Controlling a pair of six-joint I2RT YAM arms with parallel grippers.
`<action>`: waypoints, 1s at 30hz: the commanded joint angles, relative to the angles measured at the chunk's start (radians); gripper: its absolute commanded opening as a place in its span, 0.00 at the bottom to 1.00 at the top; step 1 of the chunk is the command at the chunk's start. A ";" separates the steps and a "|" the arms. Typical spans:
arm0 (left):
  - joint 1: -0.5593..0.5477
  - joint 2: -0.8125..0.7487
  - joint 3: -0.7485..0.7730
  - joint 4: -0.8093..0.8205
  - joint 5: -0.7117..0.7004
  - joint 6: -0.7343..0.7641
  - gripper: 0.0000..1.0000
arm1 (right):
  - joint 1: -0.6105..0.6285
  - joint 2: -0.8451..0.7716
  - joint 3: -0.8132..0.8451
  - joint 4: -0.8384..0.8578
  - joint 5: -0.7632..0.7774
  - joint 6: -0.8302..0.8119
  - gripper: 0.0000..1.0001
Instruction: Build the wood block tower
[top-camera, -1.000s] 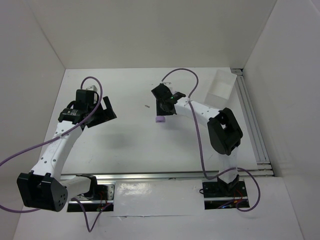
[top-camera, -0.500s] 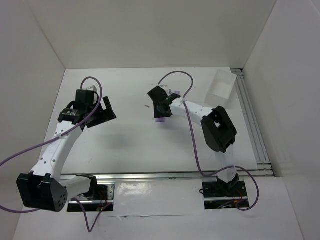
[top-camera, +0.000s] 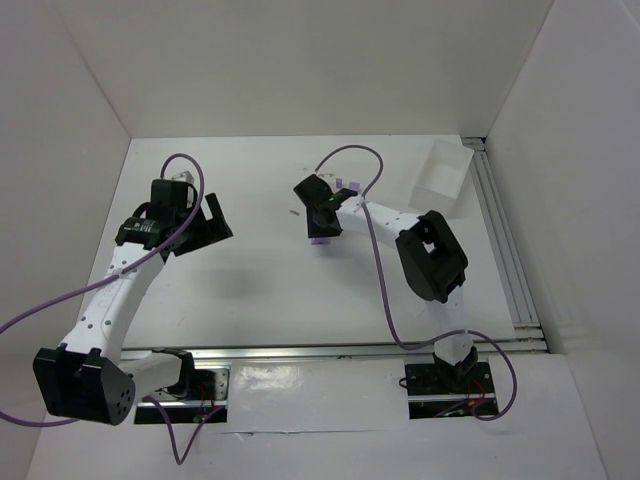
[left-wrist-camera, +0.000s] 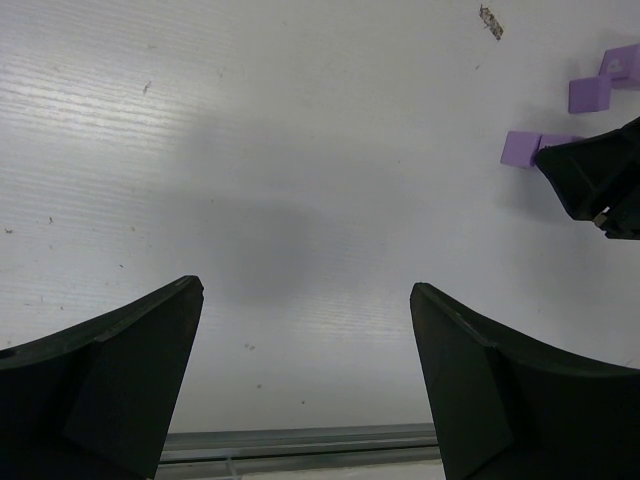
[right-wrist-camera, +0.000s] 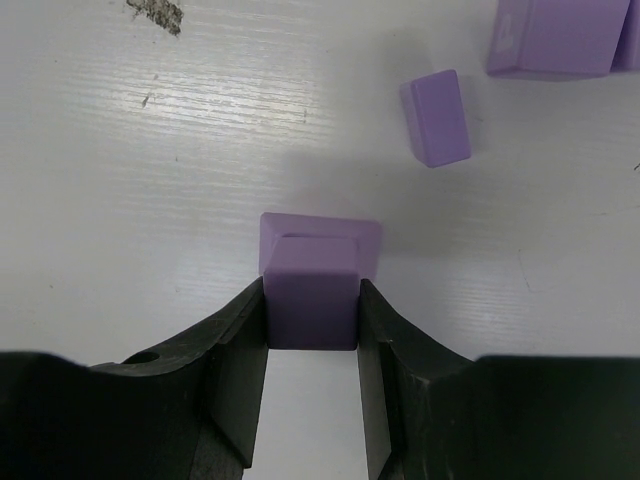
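My right gripper (right-wrist-camera: 312, 330) is shut on a small lilac cube (right-wrist-camera: 312, 298), held directly over a wider lilac base block (right-wrist-camera: 322, 230) on the table. I cannot tell whether the two touch. In the top view the right gripper (top-camera: 319, 222) covers most of this stack, and only the base's edge (top-camera: 318, 241) shows. A loose cube (right-wrist-camera: 436, 117) and a bigger lilac piece (right-wrist-camera: 555, 35) lie beyond it. The left wrist view shows the base (left-wrist-camera: 520, 148) and loose cubes (left-wrist-camera: 590, 93). My left gripper (left-wrist-camera: 305, 295) is open and empty, well to the left (top-camera: 207, 224).
A shallow white tray (top-camera: 440, 170) stands at the back right. A small dark speck (top-camera: 294, 212) lies left of the stack. Metal rails run along the right edge (top-camera: 505, 250) and the near edge (top-camera: 330, 352). White walls enclose the table.
My right gripper has moved down and settled over the base block, which it now mostly hides in the top view. The left arm has not moved.
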 joint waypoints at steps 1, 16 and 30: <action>0.006 -0.025 0.012 0.002 0.004 0.012 0.98 | 0.007 0.019 0.042 -0.019 0.007 0.006 0.40; 0.006 -0.025 0.002 0.011 0.004 0.012 0.98 | 0.007 0.020 0.060 -0.048 0.007 -0.005 0.69; 0.006 -0.005 0.012 0.031 0.001 0.040 0.98 | -0.074 -0.037 0.207 -0.071 0.090 -0.103 0.91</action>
